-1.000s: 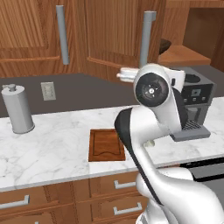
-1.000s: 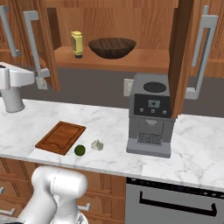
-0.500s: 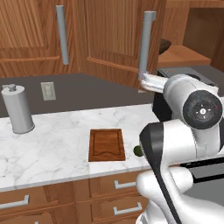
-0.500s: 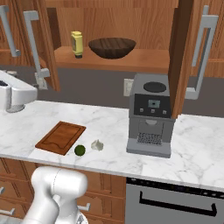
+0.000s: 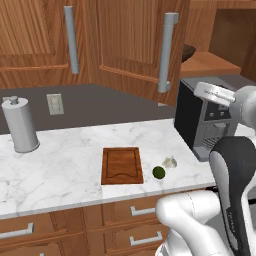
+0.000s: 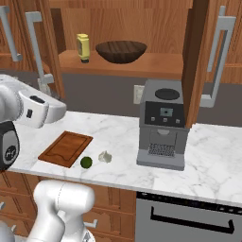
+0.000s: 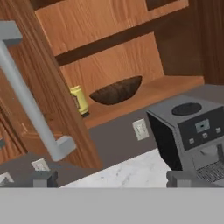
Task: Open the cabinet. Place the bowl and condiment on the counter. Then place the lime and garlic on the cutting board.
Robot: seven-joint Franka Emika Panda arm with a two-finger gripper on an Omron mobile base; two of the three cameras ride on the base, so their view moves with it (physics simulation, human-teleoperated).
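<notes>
Facing bowl (image 7: 117,90) beside condiment (image 7: 79,99)

In the left base view the open reddish-brown wooden cabinet door (image 5: 135,47) hides most of the dark brown wooden bowl (image 5: 188,52) (only a rim edge shows). The grey coffee machine (image 7: 192,131) is cut by the hand view's right edge.

A kitchen: wood cabinet (image 6: 198,56), marble counter (image 6: 212,156), coffee machine (image 6: 161,124) and cutting board (image 5: 121,165).
</notes>
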